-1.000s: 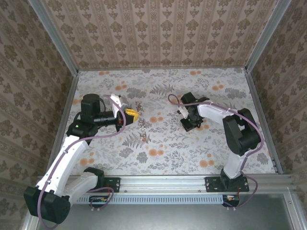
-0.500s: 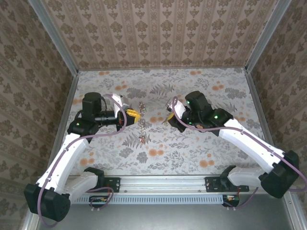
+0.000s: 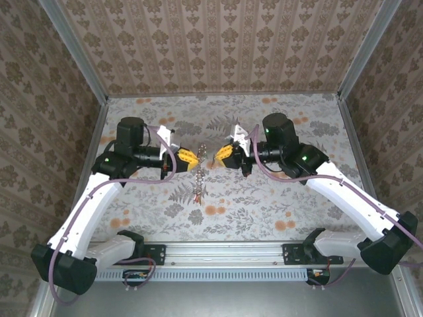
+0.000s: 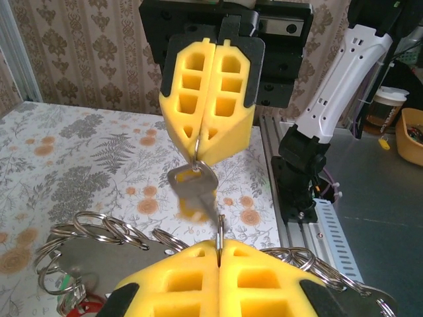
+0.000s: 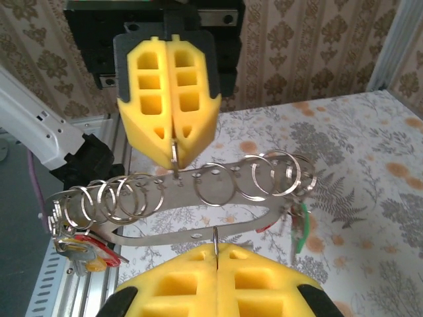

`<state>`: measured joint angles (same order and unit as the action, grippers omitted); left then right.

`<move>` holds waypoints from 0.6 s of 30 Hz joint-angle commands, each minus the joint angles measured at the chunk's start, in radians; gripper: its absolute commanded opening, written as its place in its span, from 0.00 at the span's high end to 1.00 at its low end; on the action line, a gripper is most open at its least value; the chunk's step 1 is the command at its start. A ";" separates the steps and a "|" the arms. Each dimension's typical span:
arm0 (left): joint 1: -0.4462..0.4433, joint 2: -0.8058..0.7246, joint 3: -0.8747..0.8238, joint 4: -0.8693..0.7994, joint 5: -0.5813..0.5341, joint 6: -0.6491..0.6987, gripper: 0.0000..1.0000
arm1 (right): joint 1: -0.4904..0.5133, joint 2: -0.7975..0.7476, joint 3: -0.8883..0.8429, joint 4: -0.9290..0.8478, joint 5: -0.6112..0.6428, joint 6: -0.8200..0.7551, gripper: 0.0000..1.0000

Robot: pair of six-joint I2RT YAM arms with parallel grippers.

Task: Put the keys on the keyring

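- Your left end effector [image 3: 190,158] is clamped shut on one small split ring of the keyring [image 5: 188,191]. The keyring hangs in the air over the middle of the worktop [image 3: 277,211], between the two arms.
- Your right end effector [image 3: 221,154], at 3 o'clock from the left one, is shut on the thin wire ring of a silver key [image 4: 192,186], which dangles beneath it.
- In the right wrist view, tagged keys [image 5: 82,251] hang at the keyring's 9 o'clock end.
- Expect light, stiff, slick metal. The key will likely swing on its ring, so a pinch on the flat head should steady it.
- The split rings probably spring back, so grip the flat band beside the target ring.
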<state>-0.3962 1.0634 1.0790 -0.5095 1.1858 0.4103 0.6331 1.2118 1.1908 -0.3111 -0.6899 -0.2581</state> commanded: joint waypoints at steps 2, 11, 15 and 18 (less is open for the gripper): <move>-0.020 0.030 0.055 -0.031 0.041 0.063 1.00 | 0.002 0.044 0.071 -0.002 -0.081 0.003 1.00; -0.029 0.069 0.069 -0.040 0.045 0.081 1.00 | 0.016 0.069 0.107 -0.049 0.003 0.047 1.00; -0.031 0.067 0.069 -0.037 0.039 0.081 1.00 | 0.039 0.051 0.084 -0.055 0.028 0.013 1.00; -0.032 0.066 0.066 -0.035 0.035 0.083 1.00 | 0.054 0.040 0.085 -0.068 0.035 0.006 1.00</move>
<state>-0.4194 1.1351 1.1126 -0.5465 1.1858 0.4652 0.6697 1.2797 1.2663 -0.3477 -0.6796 -0.2340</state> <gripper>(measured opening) 0.043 0.049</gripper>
